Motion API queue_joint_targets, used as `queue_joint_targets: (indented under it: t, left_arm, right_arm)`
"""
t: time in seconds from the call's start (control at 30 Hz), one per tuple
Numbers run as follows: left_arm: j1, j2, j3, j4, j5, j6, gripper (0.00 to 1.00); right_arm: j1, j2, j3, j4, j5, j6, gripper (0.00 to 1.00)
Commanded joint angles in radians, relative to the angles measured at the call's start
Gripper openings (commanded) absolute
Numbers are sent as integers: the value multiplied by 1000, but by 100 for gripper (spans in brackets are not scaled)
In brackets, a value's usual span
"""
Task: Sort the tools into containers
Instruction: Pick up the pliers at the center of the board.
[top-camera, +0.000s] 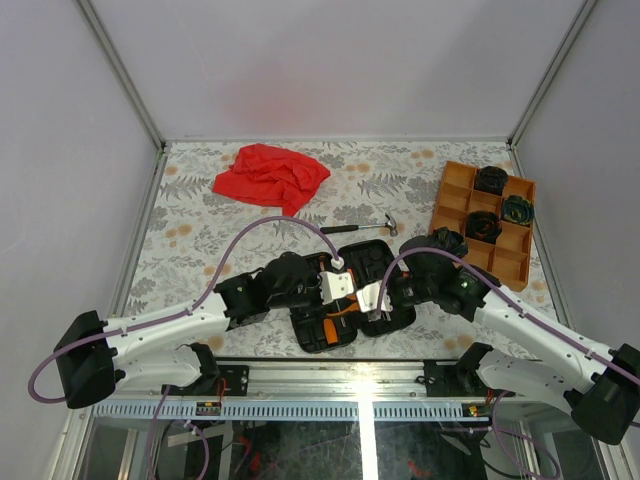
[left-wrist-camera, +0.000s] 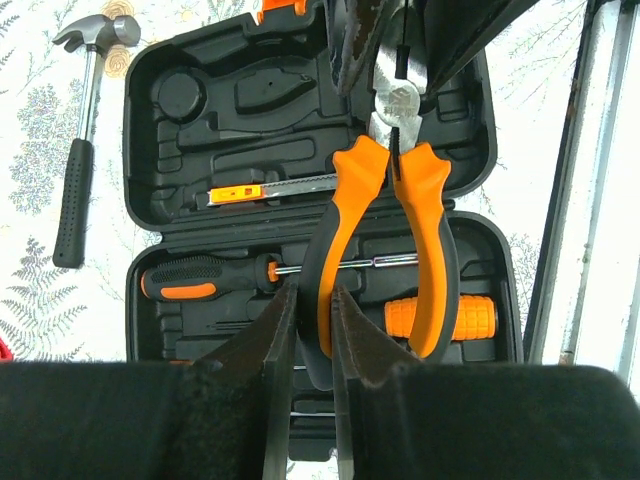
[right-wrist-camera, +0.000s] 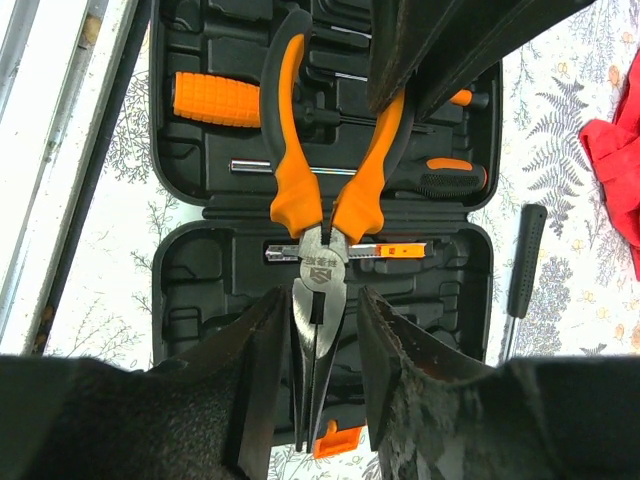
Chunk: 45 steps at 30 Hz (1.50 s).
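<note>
Left gripper (left-wrist-camera: 312, 305) clamped on one handle of the combination pliers (left-wrist-camera: 425, 230); right gripper (right-wrist-camera: 320, 300) straddles the steel nose, its fingers apart and not pressing.

Your pliers sit between both grippers, over the open black tool case (left-wrist-camera: 200, 140) below them. Expect a stiff, fairly heavy tool that hinges at the joint, so a one-handle hold lets the other leg swing. The bare nose looks slippery; grip near the joint or across both handles.
</note>
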<state>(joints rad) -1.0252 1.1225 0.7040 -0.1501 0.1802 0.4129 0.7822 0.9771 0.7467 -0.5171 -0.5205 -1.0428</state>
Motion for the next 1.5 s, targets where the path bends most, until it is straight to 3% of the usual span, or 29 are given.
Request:
queue_joint_targets:
  t: [0.0,0.1,0.43,0.63,0.77,0.97,1.2,1.47]
  left_arm:
    - [-11,-27,18,112,43,-1,0]
    - [-11,-28,18,116,48,-3,0]
    - [-11,-55,3,130,55,-13,1]
    - [-11,-97,-15,162,38,-47,35]
    - [-12,-154,-31,190,23,-85,51]
    - [-11,-256,-98,277,-46,-184,59]
    - [-11,-298,-180,390,-268,-403,63]
    - [2,-242,-140,280,-568,-733,78]
  right_arm:
    - [20,16,-14,40,36,-7,42]
    - [20,14,-22,52,36,-7,39]
    - [20,-20,-28,43,61,-25,1]
    - [19,-78,-42,50,107,-5,0]
    - [20,-138,-75,92,125,35,0]
    - [20,-245,-174,284,188,263,0]
    - [19,-309,-257,510,400,596,0]
    - [19,-301,-266,584,633,963,0]
